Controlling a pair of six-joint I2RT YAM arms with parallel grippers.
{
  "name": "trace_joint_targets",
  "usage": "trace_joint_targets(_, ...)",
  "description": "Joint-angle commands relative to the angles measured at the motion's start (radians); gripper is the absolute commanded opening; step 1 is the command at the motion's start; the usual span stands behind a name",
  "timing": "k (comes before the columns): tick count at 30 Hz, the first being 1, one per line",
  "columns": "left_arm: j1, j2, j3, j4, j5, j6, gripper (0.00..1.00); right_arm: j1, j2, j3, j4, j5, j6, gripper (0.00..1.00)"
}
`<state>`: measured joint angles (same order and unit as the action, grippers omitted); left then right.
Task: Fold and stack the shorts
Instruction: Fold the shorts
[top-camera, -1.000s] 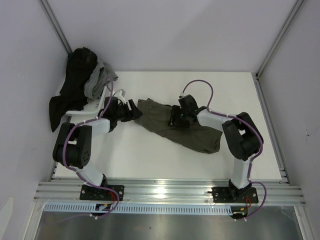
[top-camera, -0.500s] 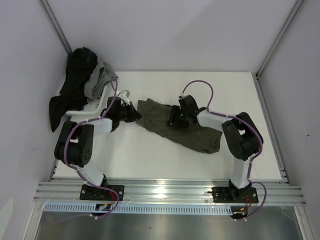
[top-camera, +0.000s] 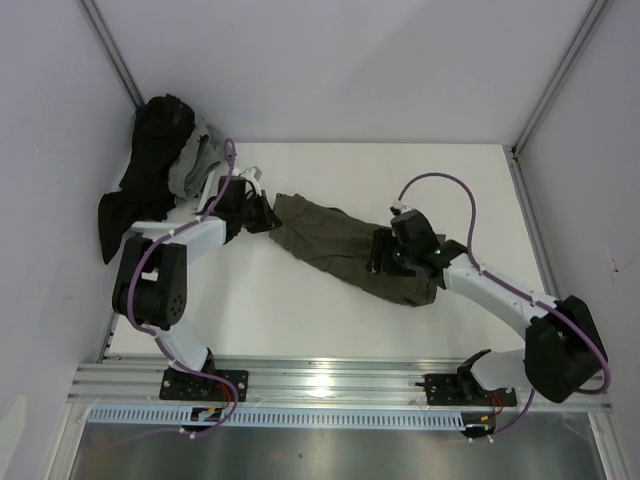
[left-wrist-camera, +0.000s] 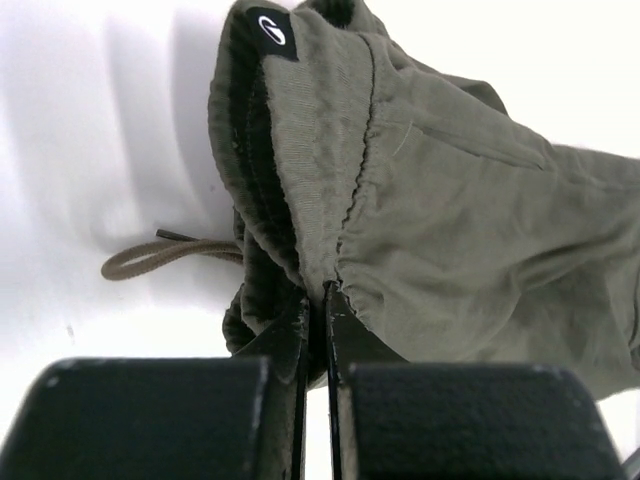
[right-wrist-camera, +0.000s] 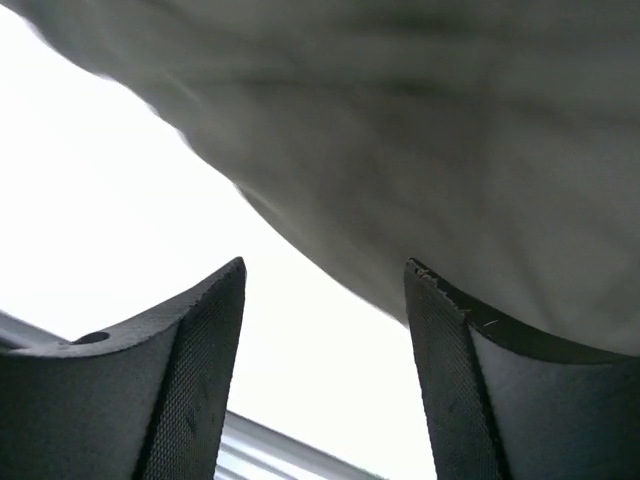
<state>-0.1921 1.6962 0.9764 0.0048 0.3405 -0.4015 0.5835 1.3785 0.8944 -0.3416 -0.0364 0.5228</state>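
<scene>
A heap of dark clothes (top-camera: 155, 170) slumps in the far-left corner, partly off the table (top-camera: 480, 190). Just right of it, the left gripper (top-camera: 262, 214) is clenched on the gathered waistband of the shorts (top-camera: 330, 240) (a drawstring (left-wrist-camera: 150, 258) loops out beside). The shorts lie stretched diagonally across the table's middle. Over their right end the right gripper (top-camera: 383, 258) hovers, jaws spread and empty. Its wrist view shows the fabric only as a blur.

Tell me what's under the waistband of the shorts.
A tan drawstring loops out from beneath the shorts onto the white table. Anything further under the fabric is covered.
</scene>
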Motion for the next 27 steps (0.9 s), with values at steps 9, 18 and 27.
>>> trace_joint_targets(9,-0.003,-0.024,0.084,-0.170,-0.195,-0.082,0.00,-0.020,-0.398,-0.236,-0.226,0.124,0.334,0.69)
trace_joint_targets(18,-0.001,-0.164,-0.114,-0.131,-0.278,-0.203,0.00,-0.036,-0.463,-0.350,-0.166,0.156,0.499,0.85)
trace_joint_targets(27,-0.001,-0.274,-0.179,-0.134,-0.282,-0.220,0.00,-0.054,-0.426,-0.434,-0.004,0.262,0.595,0.83)
